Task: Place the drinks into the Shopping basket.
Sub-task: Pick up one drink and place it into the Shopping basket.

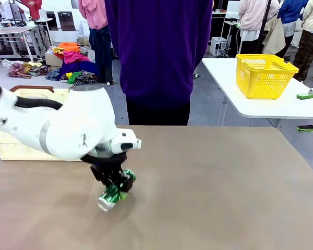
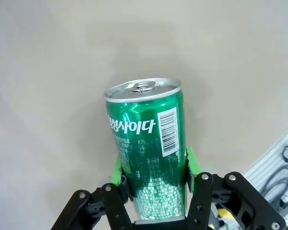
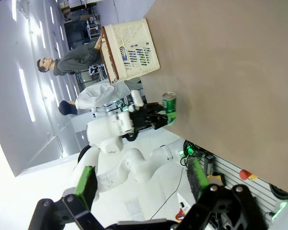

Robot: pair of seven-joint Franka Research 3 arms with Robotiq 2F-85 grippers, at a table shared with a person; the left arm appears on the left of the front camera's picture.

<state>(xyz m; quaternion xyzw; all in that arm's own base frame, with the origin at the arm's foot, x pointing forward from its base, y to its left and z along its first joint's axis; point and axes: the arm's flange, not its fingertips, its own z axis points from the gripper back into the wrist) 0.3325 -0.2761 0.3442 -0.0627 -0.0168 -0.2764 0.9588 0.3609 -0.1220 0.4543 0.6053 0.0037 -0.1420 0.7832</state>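
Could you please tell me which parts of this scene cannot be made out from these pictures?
- Front view: the white left arm hides much of the cream-white lattice shopping basket, so its contents cannot be seen.
- Front view: the left gripper covers much of the slim green drink can; its label is unreadable there.
- Left wrist view: the can's base is hidden between the jaws.
- Right wrist view: the basket's lettering is too small to read.

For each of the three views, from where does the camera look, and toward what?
Front view: between the arms, facing the person; left arm holds the green can.
Left wrist view: along the left gripper, shut on the can, table behind.
Right wrist view: across the table past the open right gripper to the cream basket.
All share the can.
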